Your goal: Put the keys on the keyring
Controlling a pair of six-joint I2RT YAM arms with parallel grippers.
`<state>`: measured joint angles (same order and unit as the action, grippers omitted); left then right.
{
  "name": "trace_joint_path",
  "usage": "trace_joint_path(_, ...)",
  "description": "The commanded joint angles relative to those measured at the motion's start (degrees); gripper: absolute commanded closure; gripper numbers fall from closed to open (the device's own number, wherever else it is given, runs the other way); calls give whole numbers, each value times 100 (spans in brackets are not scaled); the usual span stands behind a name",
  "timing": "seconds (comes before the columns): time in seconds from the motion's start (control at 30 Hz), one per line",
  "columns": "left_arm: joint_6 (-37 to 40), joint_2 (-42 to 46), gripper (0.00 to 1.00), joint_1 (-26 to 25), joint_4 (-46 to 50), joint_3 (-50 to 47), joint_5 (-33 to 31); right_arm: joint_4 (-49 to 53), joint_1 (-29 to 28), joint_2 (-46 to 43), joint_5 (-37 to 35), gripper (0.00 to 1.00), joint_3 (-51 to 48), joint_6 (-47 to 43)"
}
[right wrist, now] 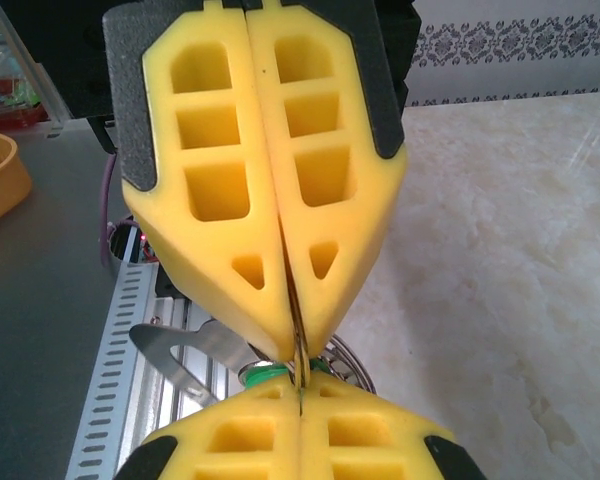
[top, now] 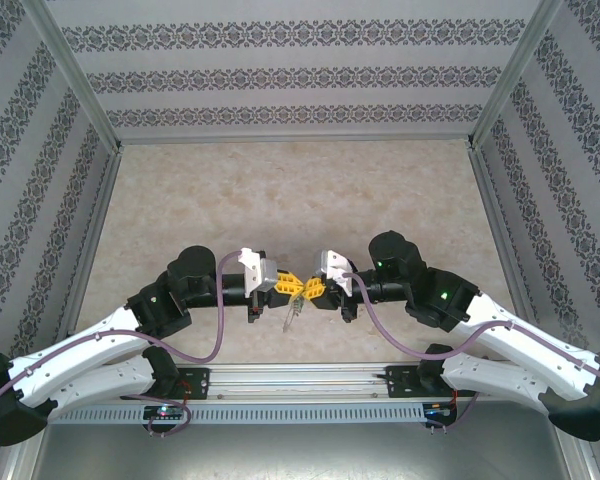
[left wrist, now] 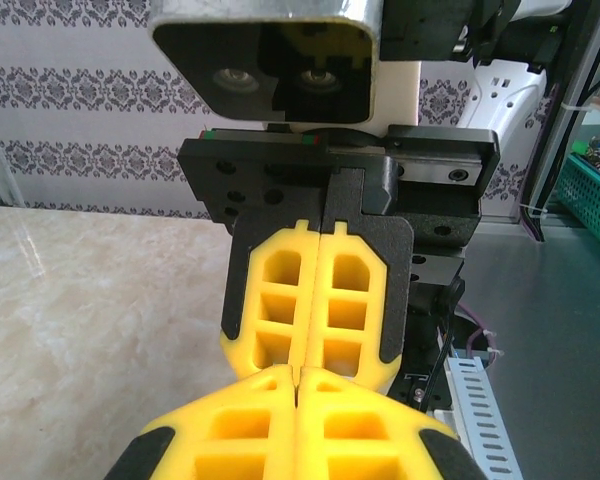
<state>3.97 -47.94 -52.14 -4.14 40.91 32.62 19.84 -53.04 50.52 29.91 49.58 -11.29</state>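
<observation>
At table [top: 280, 190] centre, just ahead of the arm bases:

1. Left arm [top: 100, 350]. White and black, reaching in from the left, with a purple cable [top: 215, 330] looped along it.

2. Left gripper [top: 283, 286]. It points right. The yellow fingers [right wrist: 210, 190] are pressed together along their whole length, and the seam parts slightly at the tips around a thin, dull metal edge.

3. Keyring [right wrist: 346, 362]. The dull edge in that seam appears to be part of it, seen edge-on. Grey loops show just right of the meeting tips and are partly hidden behind them. It is held off the table.

4. Key [right wrist: 215, 350]. The green head sits exactly where the two grippers' tips meet and touches the right gripper's fingertips. I cannot tell whether it is clamped there. The silvery blade juts out toward the slotted rail [top: 300, 380]. From above, the blade hangs just below the meeting point.

5. Right gripper [top: 312, 291]. It points left, tip to tip with the left one. Its yellow fingers [left wrist: 355, 300] are pressed together, and the dull edge runs on into their seam.

6. Right arm [top: 500, 330]. It mirrors the left arm, with green lamps lit on its joints.
</observation>
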Motion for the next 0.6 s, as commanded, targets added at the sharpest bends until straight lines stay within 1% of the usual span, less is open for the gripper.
trace_joint_path(0.0,-141,22,100,-51,-773,-28,191,-297,-48,60,128,100,-37,51)
trace_joint_path(0.03,-159,8,100,-51,-818,-40,210,-304,-45,72,116,100,-36,56)
trace_joint_path(0.23,-274,-91,100,-46,-1061,-122,232,-248,-44,-35,-69,92,3,57)
trace_joint_path(0.33,-260,-62,100,-47,-1045,-144,196,-298,-49,-200,-188,84,-48,65)
trace_joint_path(0.4,-241,-20,100,-42,-998,-144,176,-377,-49,-331,-322,77,-118,83)
trace_joint_path(0.5,-243,59,100,-16,-956,-154,157,-515,-45,-508,-377,68,-232,112)
trace_joint_path(0.57,-239,78,100,-9,-911,-151,164,-619,-49,-617,-329,65,-306,131)
